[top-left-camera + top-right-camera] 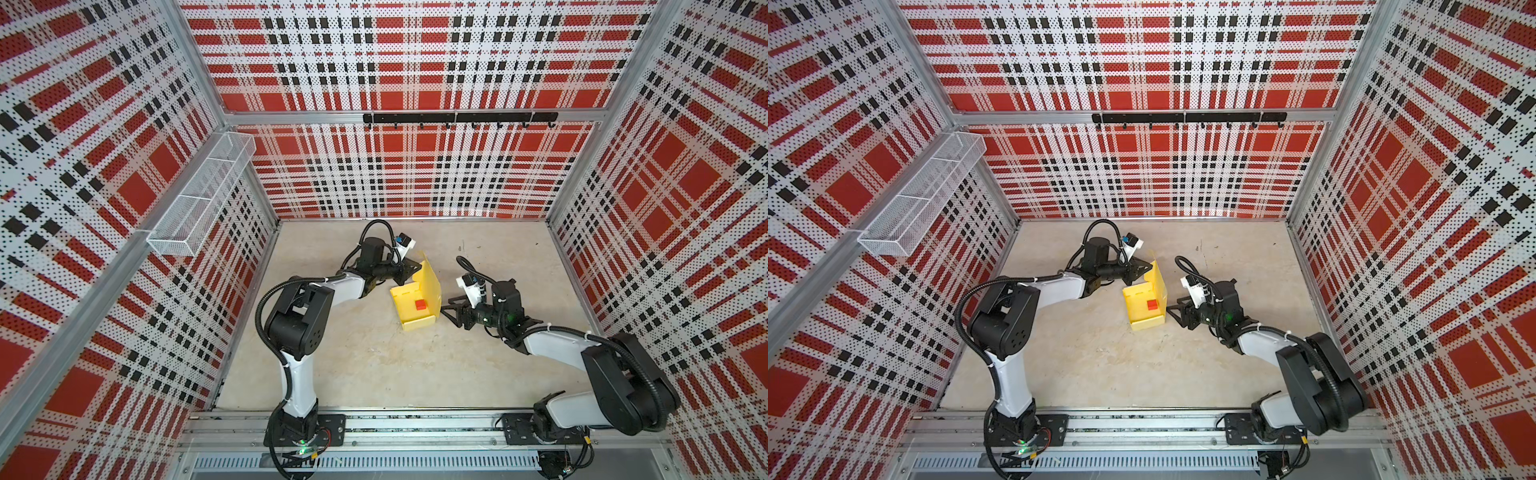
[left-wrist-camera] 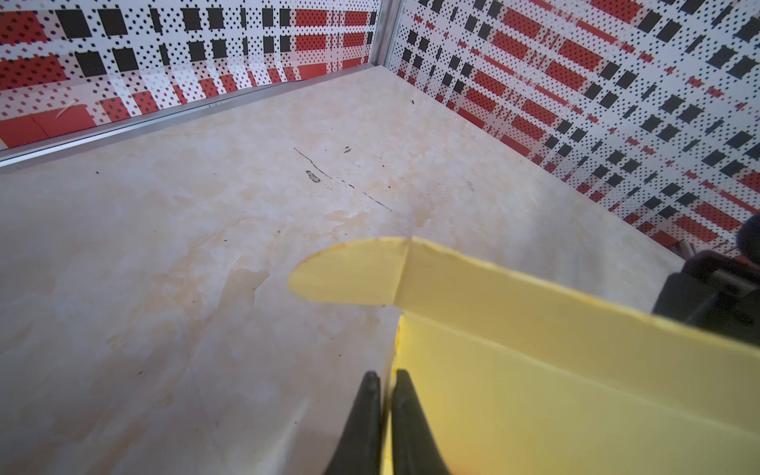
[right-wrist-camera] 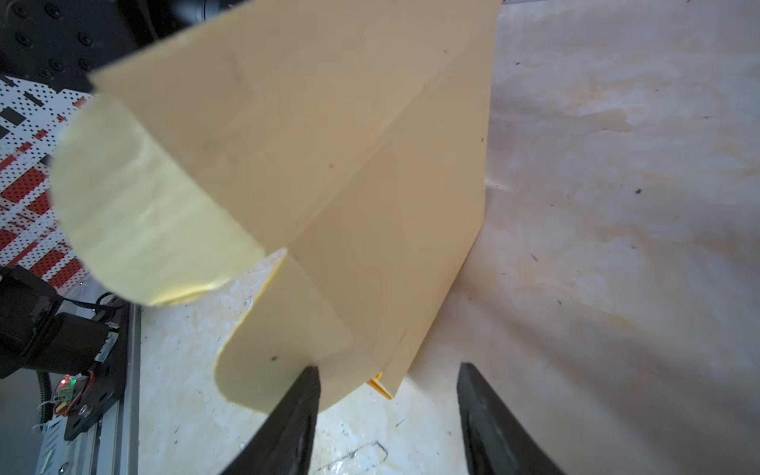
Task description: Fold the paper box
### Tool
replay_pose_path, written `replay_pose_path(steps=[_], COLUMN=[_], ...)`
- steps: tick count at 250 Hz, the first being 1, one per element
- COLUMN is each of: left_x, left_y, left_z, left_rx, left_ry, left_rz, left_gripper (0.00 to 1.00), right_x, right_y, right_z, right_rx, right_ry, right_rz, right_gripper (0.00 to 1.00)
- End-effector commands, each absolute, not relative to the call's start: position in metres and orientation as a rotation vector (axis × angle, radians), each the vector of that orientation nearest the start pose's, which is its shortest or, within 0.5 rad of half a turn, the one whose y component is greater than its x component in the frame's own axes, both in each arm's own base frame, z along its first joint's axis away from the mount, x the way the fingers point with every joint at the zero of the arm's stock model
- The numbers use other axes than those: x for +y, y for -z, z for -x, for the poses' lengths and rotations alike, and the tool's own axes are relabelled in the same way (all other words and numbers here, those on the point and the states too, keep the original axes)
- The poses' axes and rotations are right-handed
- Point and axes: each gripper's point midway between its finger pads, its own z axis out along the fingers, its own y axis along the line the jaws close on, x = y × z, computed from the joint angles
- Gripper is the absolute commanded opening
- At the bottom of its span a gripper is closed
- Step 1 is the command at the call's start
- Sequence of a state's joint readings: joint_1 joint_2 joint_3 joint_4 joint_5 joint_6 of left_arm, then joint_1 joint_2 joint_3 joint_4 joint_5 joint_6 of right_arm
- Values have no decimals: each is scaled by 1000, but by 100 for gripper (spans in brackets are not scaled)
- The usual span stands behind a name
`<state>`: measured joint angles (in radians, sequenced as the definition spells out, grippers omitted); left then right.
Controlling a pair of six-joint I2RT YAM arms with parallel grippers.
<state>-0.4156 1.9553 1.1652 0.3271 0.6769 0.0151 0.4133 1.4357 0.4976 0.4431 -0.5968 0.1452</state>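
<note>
The paper box (image 1: 405, 301) (image 1: 1137, 306) is a pale yellow shallow box on the table's middle in both top views, with its lid (image 1: 431, 279) standing up along its right side. A small red cube (image 1: 420, 304) (image 1: 1152, 304) lies inside. My left gripper (image 1: 417, 266) (image 2: 386, 373) is shut on the thin card edge at the box's far corner; the box (image 2: 575, 370) fills that view's side. My right gripper (image 1: 448, 316) (image 3: 387, 366) stands open just right of the box, behind the lid. A rounded tab (image 3: 267, 370) of the box (image 3: 329, 164) lies by one finger; nothing is gripped.
A white wire basket (image 1: 203, 187) hangs on the left wall and a black hook rail (image 1: 457, 118) on the back wall. Both arm bases sit on the metal rail (image 1: 415, 428) along the front edge. Plaid walls close in three sides.
</note>
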Motion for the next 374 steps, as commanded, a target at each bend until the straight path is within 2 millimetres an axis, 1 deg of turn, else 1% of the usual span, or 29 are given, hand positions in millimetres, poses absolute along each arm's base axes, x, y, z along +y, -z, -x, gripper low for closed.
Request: replay_pose_path(steps=[1,18,41,62,75,97,128,140,157,193,217,258,283,319,374], left_x=[-312,-311,-309,-310,-310,-310,-310,-310,-309,-308,-309,-308,-307,-303,-296], left_y=[-145,-143,-143,-146,-144,-140,-143,-140,-140,-144,-139,-142,-140,-136,-129], left_z=[-425,-426,-428,-425,-426,-427,-425,-425,-427,-424,-423,-419,-417,-412,-408], left_rx=[1824,1826,1834,1824,1827,1838,1830,1835,1837,1831,1843,1839,1853,1866,1891], left_ry=[937,939,936,940,941,942,942,943,940,941,946,951,969,998,1051], left_rz=[-876,-874,-863,-873,-871,-867,-872,-872,-866,-868,-865,-863,-846,-824,-772], left_gripper=[11,11,11,11,11,11,11,11,11,11,11,11,11,11,11], right_x=[258,264,267,272,275,277,282,283,283,285,284,281,277,277,280], right_y=[-138,-137,-136,-141,-143,-144,-149,-150,-149,-152,-149,-150,-144,-141,-133], right_z=[-301,-299,-299,-296,-295,-298,-298,-299,-303,-308,-315,-320,-322,-320,-320], right_rx=[1849,1844,1844,1816,1800,1799,1774,1767,1775,1768,1783,1783,1806,1813,1844], right_ry=[-976,-970,-972,-981,-980,-976,-977,-974,-961,-944,-910,-853,-804,-730,-608], right_rz=[763,800,804,823,841,841,850,856,842,828,812,800,806,836,886], right_gripper=[56,56,56,58,59,59,60,60,60,59,56,44,40,37,37])
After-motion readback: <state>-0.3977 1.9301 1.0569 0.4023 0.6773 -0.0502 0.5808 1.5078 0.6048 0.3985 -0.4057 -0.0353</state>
